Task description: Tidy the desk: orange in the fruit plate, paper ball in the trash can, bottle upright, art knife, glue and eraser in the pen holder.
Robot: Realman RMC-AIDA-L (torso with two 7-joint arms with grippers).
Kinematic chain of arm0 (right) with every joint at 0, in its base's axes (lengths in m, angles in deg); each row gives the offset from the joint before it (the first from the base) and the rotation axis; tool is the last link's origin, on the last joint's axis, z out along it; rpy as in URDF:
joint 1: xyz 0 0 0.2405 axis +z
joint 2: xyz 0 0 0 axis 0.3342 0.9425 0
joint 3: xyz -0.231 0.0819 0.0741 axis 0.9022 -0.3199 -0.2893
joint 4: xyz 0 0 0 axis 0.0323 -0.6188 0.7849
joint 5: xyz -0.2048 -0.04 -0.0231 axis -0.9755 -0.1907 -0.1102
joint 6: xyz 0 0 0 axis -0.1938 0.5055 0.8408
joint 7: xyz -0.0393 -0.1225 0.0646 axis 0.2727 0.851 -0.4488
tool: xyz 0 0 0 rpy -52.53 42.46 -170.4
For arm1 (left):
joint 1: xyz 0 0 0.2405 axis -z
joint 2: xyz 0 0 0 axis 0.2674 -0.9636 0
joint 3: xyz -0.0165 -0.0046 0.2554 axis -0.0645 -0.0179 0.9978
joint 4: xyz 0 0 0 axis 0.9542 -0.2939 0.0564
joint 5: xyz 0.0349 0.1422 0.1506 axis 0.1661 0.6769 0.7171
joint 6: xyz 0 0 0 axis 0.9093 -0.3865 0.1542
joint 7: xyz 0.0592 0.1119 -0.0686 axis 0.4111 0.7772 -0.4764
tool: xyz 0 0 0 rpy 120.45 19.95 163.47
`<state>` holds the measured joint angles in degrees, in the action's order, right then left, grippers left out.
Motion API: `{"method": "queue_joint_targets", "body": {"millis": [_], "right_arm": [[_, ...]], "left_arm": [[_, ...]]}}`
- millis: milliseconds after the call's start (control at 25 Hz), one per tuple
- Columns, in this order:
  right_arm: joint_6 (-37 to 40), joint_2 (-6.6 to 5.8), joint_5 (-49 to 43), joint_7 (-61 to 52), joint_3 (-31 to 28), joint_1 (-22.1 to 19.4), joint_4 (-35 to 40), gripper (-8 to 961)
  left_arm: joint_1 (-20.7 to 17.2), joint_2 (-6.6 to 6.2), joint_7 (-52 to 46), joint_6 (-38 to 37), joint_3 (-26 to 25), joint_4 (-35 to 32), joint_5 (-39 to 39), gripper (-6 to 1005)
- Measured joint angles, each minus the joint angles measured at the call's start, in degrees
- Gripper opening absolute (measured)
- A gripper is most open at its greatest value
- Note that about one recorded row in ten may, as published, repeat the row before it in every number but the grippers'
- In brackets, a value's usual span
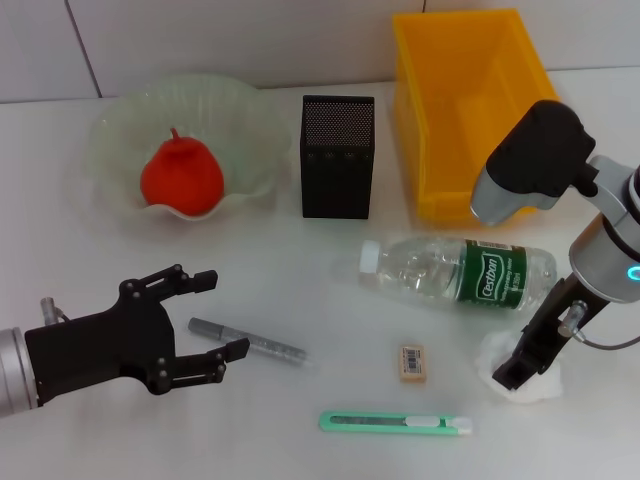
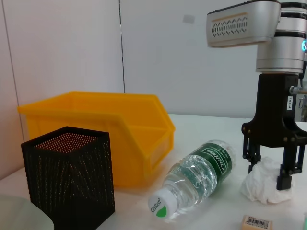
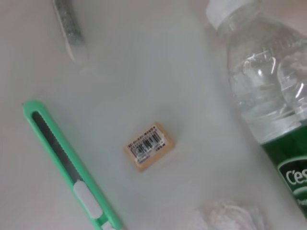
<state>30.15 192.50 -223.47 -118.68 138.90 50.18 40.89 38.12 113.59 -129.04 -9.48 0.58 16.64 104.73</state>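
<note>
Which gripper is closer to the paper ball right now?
Right. The right gripper is directly over the paper ball, open fingers straddling it. The left gripper, also open, is far across the desk, beside the glue.
</note>
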Motion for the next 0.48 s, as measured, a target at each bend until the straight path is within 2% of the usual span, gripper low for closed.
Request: {"method": "queue_joint_targets", "body": {"millis": [80,160,200,240,320,400,440,480], "right_arm": [[0.2,0.02,0.3,0.0,-0.7,-0.1,0.5,626],[1.5,0.03,1.9,0.0,-3.8,-0.2,2.0,604],[3.0,-0.15,4.2,0.0,-8.7,0.0,3.4,593],[3.0,-0.15,4.2,0.0,-8.7,0.0,3.4,582],[4.4,-0.35,6.3,0.4,-14.6,0.7,4.8,559],[5.3,-0.68,7.7,1.9,-23.3,1.9,7.4,537],[5.3,-0.68,7.7,1.9,-23.3,1.9,7.4,528],[4.8,-0.97,7.7,2.6,-26.0,2.4,8.2,520]], "left_arm": [[-0.1,0.00,0.0,-0.2,0.0,0.0,0.0,847],[-0.1,-0.01,0.0,-0.4,0.0,-0.1,0.0,846],[-0.2,-0.05,0.1,-0.5,0.0,-0.1,0.0,846],[-0.2,-0.05,0.1,-0.5,0.0,-0.1,0.0,845],[-0.2,-0.05,0.1,-0.7,0.0,-0.1,0.0,844],[-0.2,0.01,0.4,-0.7,0.0,-0.1,0.0,844],[-0.2,0.01,0.4,-0.7,0.0,-0.1,0.0,843],[-0.2,0.02,0.4,-0.7,0.0,-0.1,0.0,843]]}}
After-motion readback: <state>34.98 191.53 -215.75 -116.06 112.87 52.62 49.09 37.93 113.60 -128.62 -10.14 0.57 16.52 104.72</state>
